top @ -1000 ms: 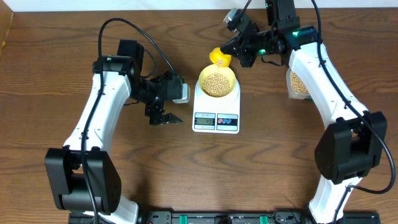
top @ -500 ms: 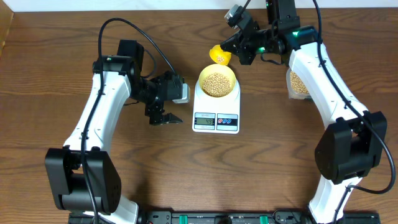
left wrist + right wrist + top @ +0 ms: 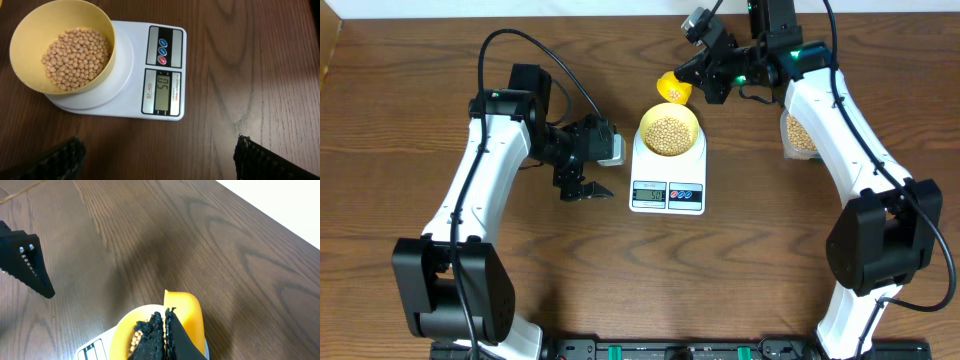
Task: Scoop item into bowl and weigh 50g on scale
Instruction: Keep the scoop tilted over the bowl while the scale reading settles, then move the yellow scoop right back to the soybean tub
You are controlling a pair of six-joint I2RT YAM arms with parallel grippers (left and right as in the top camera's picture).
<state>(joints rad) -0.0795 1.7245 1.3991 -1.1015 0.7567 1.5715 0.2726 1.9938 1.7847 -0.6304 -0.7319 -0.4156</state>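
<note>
The pale-yellow bowl [image 3: 647, 128] stands on the white scale [image 3: 667, 196], holding a heap of tan grains [image 3: 669, 134]. My right gripper [image 3: 708, 82] is shut on the handle of a yellow scoop [image 3: 673, 88], which hangs just beyond the bowl's far rim. In the right wrist view its fingers [image 3: 165, 317] pinch the scoop [image 3: 187, 315] over the bowl [image 3: 122, 330]. My left gripper [image 3: 582, 187] is open above the table left of the scale, nothing between its fingers. The left wrist view shows the bowl [image 3: 40, 25], the grains [image 3: 75, 57] and the scale [image 3: 125, 65] with its display lit.
A clear container [image 3: 800, 135] with more grains sits at the right, partly hidden behind my right arm. Bare wooden table lies in front of the scale and around my left gripper [image 3: 160, 145].
The right gripper held still. The left arm has not moved.
</note>
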